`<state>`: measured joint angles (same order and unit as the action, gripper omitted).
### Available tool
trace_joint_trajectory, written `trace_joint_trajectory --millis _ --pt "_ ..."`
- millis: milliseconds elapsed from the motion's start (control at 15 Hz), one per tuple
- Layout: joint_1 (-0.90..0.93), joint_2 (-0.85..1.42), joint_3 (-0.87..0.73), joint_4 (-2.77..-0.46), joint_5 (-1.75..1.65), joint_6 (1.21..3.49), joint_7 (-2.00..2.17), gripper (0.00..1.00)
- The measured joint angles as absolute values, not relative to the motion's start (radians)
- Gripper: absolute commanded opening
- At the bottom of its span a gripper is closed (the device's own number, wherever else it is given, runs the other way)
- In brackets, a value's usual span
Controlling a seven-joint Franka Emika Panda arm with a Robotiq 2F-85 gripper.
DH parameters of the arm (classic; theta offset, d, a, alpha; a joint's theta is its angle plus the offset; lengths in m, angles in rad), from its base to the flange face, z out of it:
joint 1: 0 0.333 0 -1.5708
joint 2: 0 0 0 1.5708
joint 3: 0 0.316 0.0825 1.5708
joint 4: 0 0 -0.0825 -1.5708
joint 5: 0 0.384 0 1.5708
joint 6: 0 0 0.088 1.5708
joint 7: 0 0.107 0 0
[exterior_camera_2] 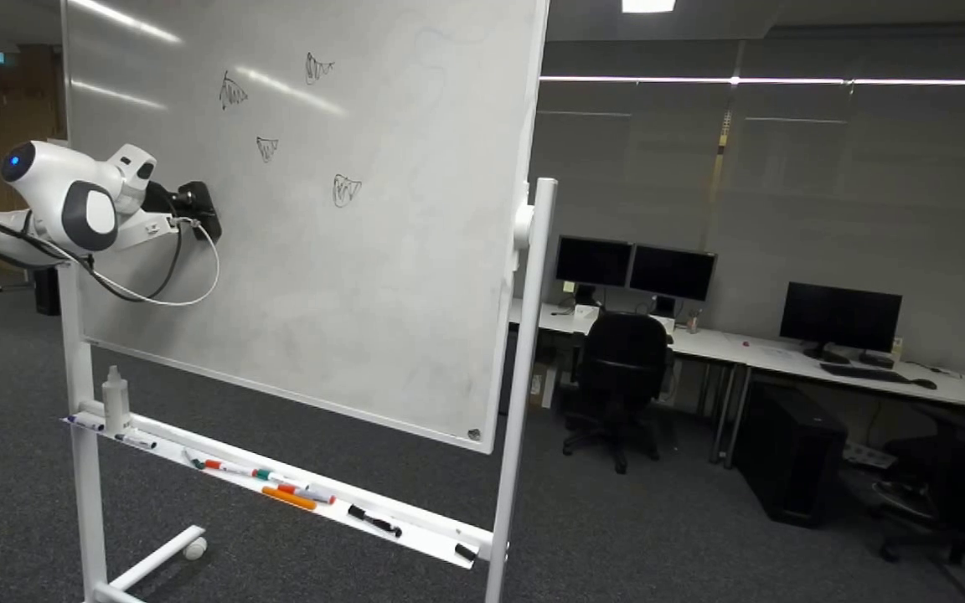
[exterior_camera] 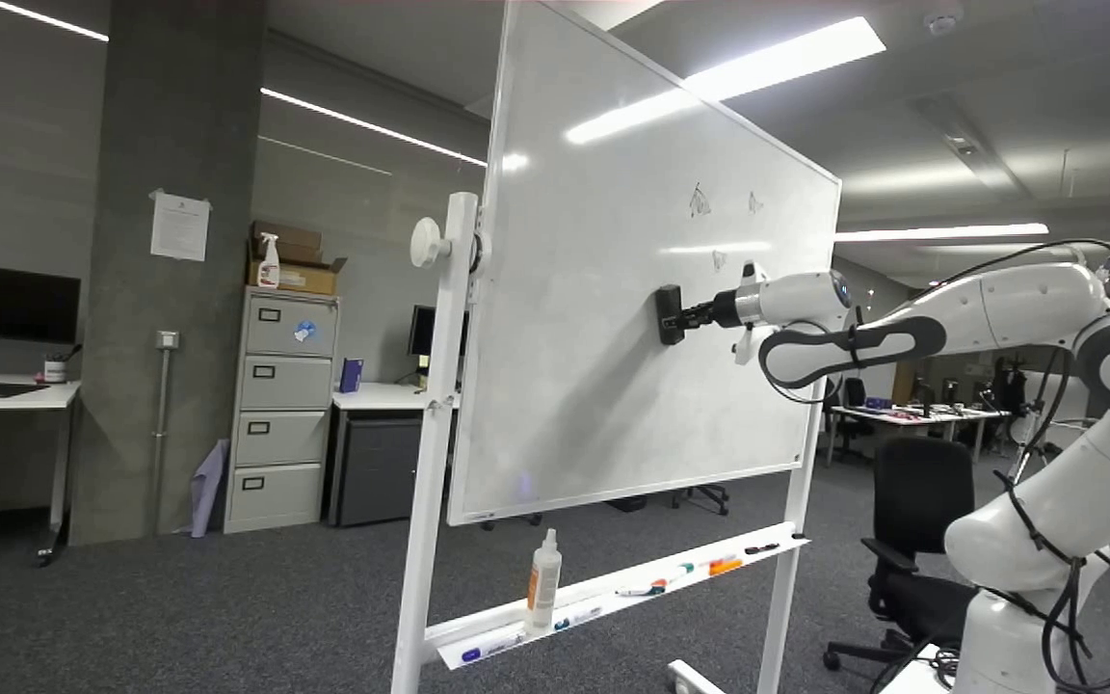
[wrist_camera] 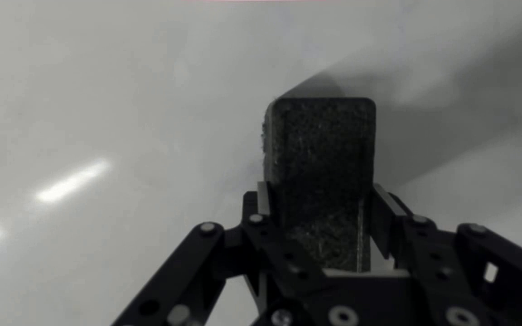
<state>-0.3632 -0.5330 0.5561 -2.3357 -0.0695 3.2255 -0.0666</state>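
A black rectangular eraser [wrist_camera: 324, 145] stands lengthwise between the fingers of my gripper [wrist_camera: 320, 192], which is shut on its two long sides. In both exterior views the eraser [exterior_camera: 669, 314] lies at the face of the whiteboard [exterior_camera: 565, 386]; firm contact is hard to make out. Several small hatched black scribbles mark the board: one scribble [exterior_camera_2: 346, 190] is nearest the middle, and another scribble [exterior_camera_2: 267, 149] is up and to the right of the eraser [exterior_camera_2: 208, 211] there. In the wrist view the board around the eraser shows no ink strokes, only a shadow to the right.
Below the board runs a ledge [exterior_camera: 613, 598] with a spray bottle [exterior_camera: 543, 583], several markers and an orange pen [exterior_camera_2: 288, 498]. The white stand post [exterior_camera: 435, 434] rises beside the board. An office chair [exterior_camera: 921, 511] is near the arm's base. Cables [exterior_camera_2: 198, 289] loop from the wrist.
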Motion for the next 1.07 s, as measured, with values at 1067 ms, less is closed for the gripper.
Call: trace_joint_trajectory --millis 1067 --pt "-0.472 -0.553 0.706 -2.301 -0.071 3.236 -0.010 0.30"
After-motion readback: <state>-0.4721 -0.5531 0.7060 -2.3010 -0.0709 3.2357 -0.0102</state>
